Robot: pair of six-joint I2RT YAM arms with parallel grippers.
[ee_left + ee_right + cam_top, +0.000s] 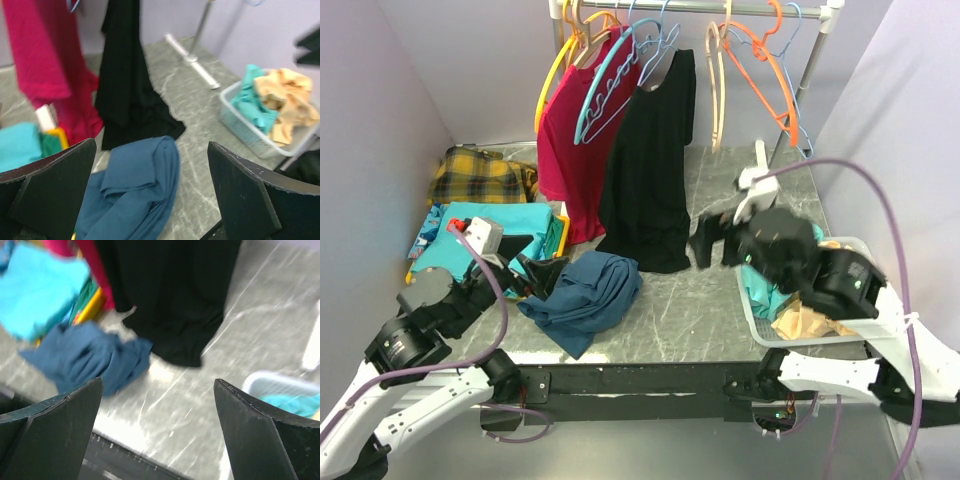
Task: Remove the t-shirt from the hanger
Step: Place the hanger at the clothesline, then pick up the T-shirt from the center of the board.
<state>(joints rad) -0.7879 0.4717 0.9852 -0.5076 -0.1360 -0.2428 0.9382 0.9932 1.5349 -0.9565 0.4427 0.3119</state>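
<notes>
Left tool point(150, 145) wide, empty, high over blue shirt point(135, 190) heaped on worktop point(720, 320). Right tool point(158, 381) wide, empty, near black t-shirt point(645, 170), on hanger point(663, 40), hem pooled on worktop.

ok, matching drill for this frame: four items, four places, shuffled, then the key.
1. black shirt
2. red shirt
3. blue shirt
4. white basket

A. heaped on the table near its front edge
B. on the rail, the left of the two hanging garments
C. at the table's right, holding teal and tan laundry
D. on the rail, the right of the two hanging garments

Pairs: 1-D, 2-B, 3-A, 4-C
</notes>
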